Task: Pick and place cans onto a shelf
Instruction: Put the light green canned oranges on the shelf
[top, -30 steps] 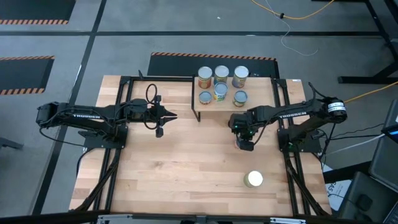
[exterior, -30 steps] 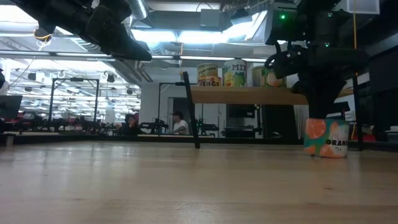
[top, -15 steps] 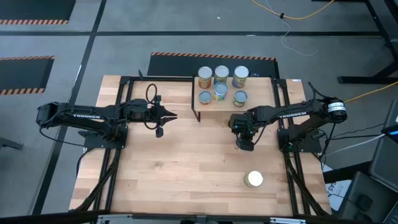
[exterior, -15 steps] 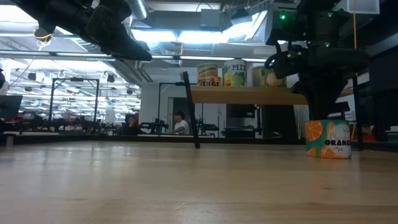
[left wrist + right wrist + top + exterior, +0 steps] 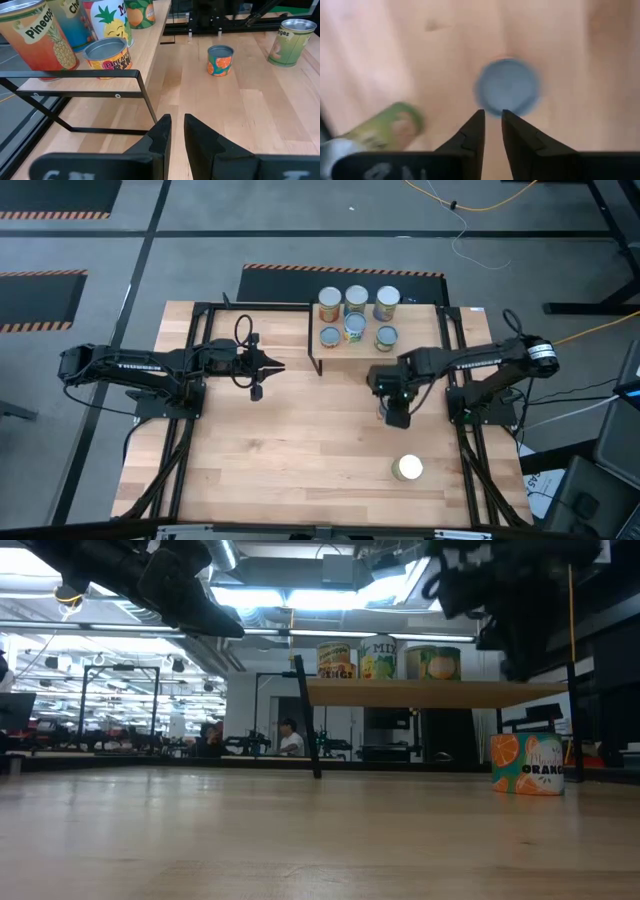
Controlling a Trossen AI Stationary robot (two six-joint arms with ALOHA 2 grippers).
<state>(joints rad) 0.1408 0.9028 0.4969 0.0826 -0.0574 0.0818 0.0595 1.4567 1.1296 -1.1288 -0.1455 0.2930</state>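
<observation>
Right hand (image 5: 490,129), fingers nearly together and empty, hovers above an orange can (image 5: 527,764) on the tabletop (image 5: 300,460); shelf (image 5: 340,348) nearby.

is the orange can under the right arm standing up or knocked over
Upright. The orange can stands on its base on the tabletop, round top facing up, label level.
</observation>
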